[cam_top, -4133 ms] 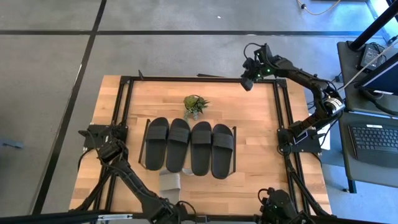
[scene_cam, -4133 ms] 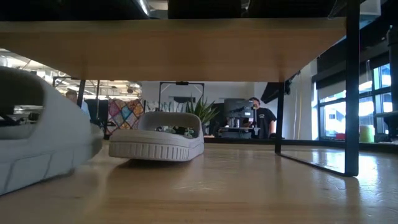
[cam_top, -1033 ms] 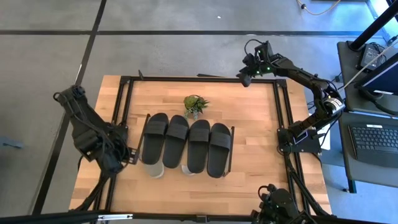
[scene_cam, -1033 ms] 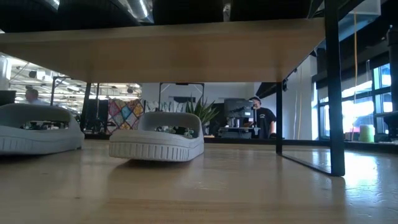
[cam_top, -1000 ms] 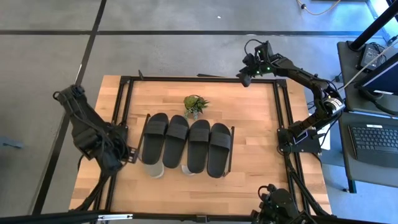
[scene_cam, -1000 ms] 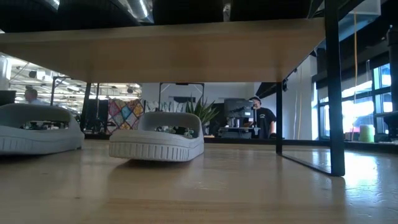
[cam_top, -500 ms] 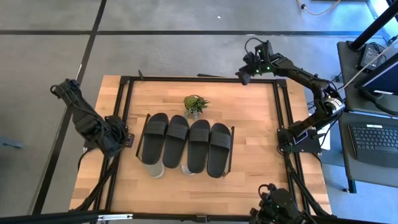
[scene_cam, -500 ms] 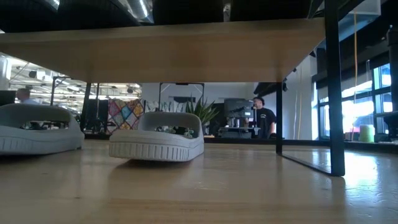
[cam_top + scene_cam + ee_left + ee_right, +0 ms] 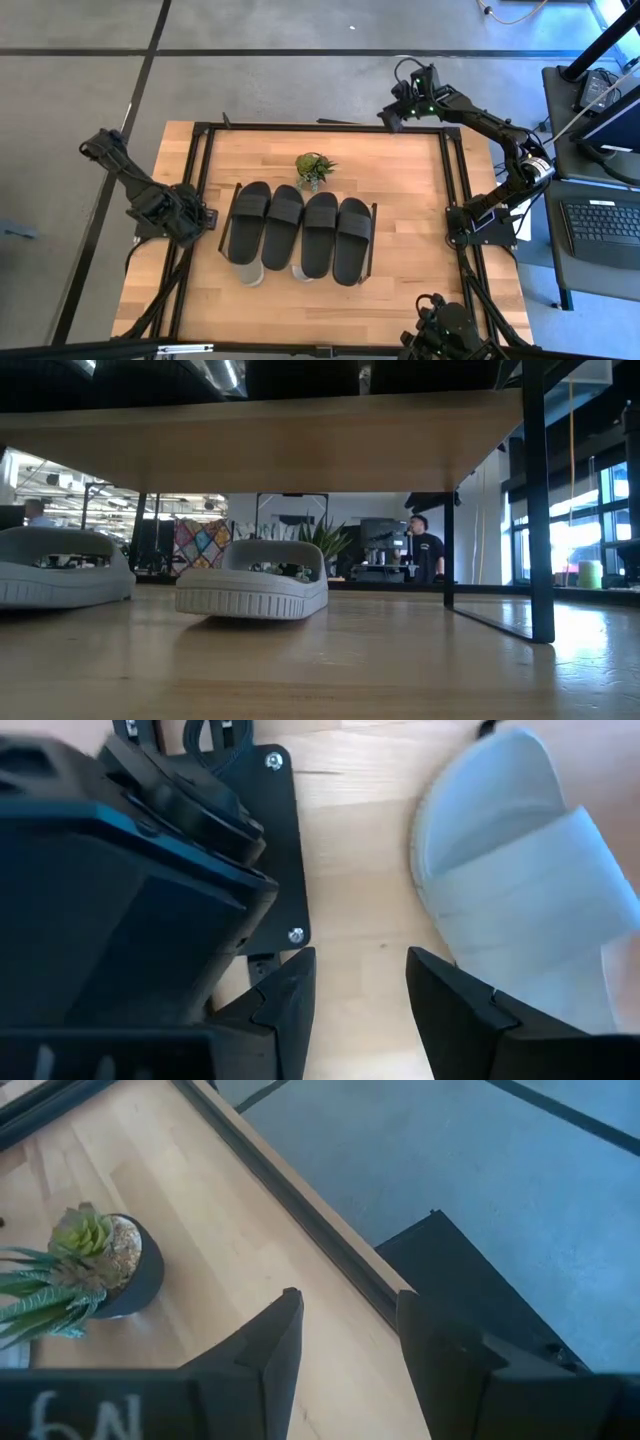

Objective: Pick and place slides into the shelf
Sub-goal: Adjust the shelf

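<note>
Four black slides (image 9: 300,232) lie side by side on top of the shelf (image 9: 374,240), in the middle of the wooden table (image 9: 410,200). Each one is long from the front of the table to the back, and their wide straps sit nearer the back edge, by the plant. They look smooth and rubbery with rounded ends.

Two light grey-white slides (image 9: 252,592) sit under the shelf board on the table. In the high view only their rounded ends stick out at the front. In the low view they stand flat, each with a thick ridged sole and a wide arched strap.

The shelf is a pale wooden board with thin black metal sides. One small green plant (image 9: 314,168) in a dark round pot stands just behind the black slides.

The left gripper (image 9: 207,220) is at the left edge of the table, near the shelf's left end. Its two dark fingers (image 9: 285,1005) are apart and hold nothing. A grey-white slide is close in front of it.

The right gripper (image 9: 386,118) hangs over the back edge of the table. Its fingers (image 9: 270,1345) are apart too, with nothing between them.
</note>
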`<state>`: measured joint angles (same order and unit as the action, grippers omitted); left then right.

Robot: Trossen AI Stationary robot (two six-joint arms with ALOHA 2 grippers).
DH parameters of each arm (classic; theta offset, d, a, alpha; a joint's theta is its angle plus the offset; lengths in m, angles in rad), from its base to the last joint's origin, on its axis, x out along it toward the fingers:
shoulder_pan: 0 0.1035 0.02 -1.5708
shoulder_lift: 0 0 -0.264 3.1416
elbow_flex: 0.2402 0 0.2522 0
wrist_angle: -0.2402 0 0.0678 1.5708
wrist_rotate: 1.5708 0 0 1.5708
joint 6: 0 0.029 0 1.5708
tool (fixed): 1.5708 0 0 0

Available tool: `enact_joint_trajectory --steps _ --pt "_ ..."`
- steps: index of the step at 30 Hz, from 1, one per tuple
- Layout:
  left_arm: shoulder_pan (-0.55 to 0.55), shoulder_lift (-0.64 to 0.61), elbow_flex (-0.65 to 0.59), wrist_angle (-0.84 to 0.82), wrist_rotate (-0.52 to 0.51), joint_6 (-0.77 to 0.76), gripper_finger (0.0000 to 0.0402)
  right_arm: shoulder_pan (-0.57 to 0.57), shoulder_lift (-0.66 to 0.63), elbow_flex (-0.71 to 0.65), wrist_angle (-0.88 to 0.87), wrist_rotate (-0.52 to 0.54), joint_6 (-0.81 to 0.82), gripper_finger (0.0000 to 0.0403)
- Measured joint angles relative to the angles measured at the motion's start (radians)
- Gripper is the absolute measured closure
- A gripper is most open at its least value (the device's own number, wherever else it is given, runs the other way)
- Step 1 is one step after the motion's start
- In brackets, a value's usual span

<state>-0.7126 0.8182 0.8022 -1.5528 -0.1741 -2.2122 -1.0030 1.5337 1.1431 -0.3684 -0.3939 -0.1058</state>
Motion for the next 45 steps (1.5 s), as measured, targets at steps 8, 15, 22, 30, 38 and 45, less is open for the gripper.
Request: enact_joint_trajectory --steps 8,15,22,30,38,45 --pt "0.077 -0.022 -0.07 0.065 0.03 0.076 0.0253 0.0 0.0 0.0 0.014 0.0 0.023 0.0238" --pt "0.142 -0.039 -0.068 0.111 -0.005 0.335 0.0253 0.0 0.0 0.0 0.013 0.0 0.028 0.0238" --pt "0.22 -0.059 -0.068 0.131 0.062 0.629 0.0253 0.0 0.0 0.0 0.013 0.0 0.036 0.0237" --pt "0.303 -0.062 -0.068 0.148 0.149 0.982 0.0253 0.0 0.0 0.0 0.013 0.0 0.051 0.0238" --pt "0.391 -0.059 -0.032 0.17 0.22 1.039 0.0253 0.0 0.0 0.0 0.013 0.0 0.062 0.0238" --pt "0.488 -0.059 0.055 0.178 0.146 1.248 0.0253 0.0 0.0 0.0 0.013 0.0 0.073 0.0237"
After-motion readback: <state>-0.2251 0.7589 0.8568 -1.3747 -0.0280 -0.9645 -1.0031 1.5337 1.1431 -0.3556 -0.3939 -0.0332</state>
